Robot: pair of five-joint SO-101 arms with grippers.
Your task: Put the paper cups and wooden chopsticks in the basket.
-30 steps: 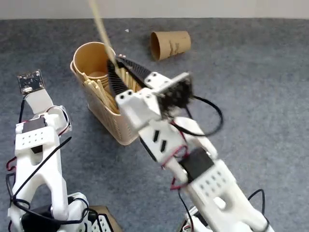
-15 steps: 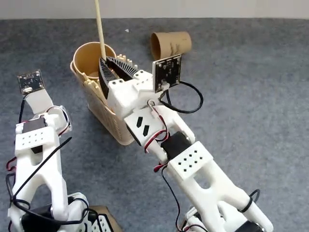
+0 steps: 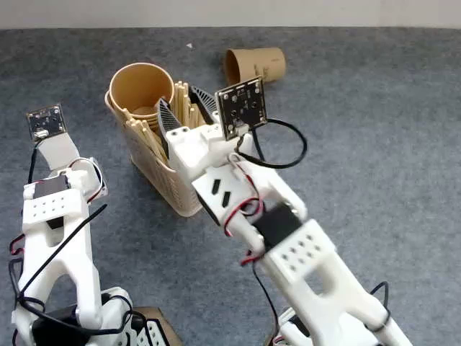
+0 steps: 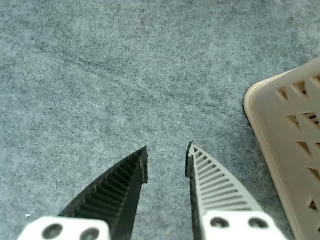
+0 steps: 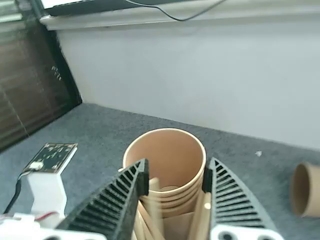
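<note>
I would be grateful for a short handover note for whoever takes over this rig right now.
Right gripper: open, empty, above the basket.
Left gripper: open, empty, low over the table beside the basket.
Done: nested paper cups stand upright in the basket, and the wooden chopsticks lean in it beside them.
Left: the lone cup lies on its side on the table beyond the basket, apart from it. It probably falls to the right arm, which is nearer.

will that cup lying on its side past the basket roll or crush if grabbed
The paper cup lies on its side, so a nudge would likely roll it, though the carpet may slow it. It looks light and probably crushable.
</note>
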